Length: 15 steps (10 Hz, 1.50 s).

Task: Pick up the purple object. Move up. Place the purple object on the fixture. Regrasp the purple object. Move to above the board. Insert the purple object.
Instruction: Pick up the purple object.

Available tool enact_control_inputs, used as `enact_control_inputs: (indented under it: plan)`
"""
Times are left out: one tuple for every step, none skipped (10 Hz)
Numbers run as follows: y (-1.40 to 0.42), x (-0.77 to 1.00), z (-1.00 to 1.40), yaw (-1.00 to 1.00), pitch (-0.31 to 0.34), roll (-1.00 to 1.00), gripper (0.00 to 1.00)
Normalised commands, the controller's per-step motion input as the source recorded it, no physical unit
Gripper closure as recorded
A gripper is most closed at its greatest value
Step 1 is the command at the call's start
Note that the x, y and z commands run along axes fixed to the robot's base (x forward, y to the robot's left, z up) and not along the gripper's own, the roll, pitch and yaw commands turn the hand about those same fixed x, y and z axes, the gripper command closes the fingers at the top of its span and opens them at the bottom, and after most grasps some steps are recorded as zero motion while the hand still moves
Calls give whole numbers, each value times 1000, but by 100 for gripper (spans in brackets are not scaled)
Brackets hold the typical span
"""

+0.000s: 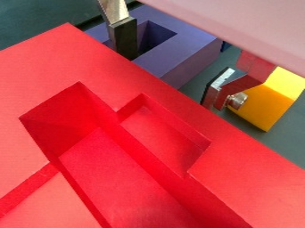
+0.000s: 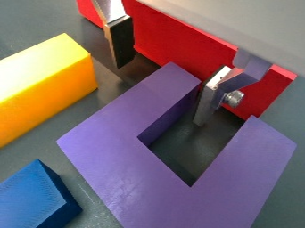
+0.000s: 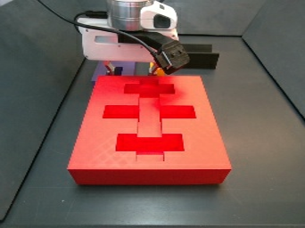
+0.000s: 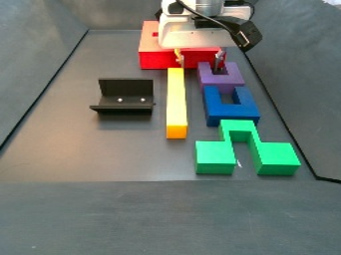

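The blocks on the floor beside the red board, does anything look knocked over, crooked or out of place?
Nothing stands out. The purple block, blue block and green block lie flat in a row, the yellow bar lies straight beside them, and the fixture stands upright and empty. The gripper is down at the purple block, one finger inside its notch.

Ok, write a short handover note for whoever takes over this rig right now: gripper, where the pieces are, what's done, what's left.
Gripper: open, low over the purple object, one finger inside its slot, the other finger outside one prong. Nothing gripped yet.
Purple object: flat on the floor next to the board, in the row with the blue block and green block, yellow bar alongside.
Fixture: empty, across the yellow bar from the row.
Done: approach only.
Left: close and lift, place on fixture, regrasp, move above board, insert.
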Motion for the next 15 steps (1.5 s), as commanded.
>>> enact_control_inputs:
  plan:
    - [0, 0, 0, 0, 0, 0, 100]
    - [0, 0, 0, 0, 0, 0, 100]
    - [0, 0, 0, 0, 0, 0, 100]
    - [0, 0, 0, 0, 0, 0, 100]
    - [0, 0, 0, 0, 0, 0, 100]
    - [0, 0, 0, 0, 0, 0, 100]
    - [0, 0, 0, 0, 0, 0, 100]
    - [0, 0, 0, 0, 0, 0, 100]
    - [0, 0, 0, 0, 0, 0, 100]
    - [0, 0, 0, 0, 0, 0, 100]
    - [0, 0, 0, 0, 0, 0, 100]
    - [0, 0, 0, 0, 0, 0, 100]
    - [0, 0, 0, 0, 0, 0, 100]
    - [0, 0, 0, 0, 0, 0, 100]
    - [0, 0, 0, 0, 0, 0, 100]
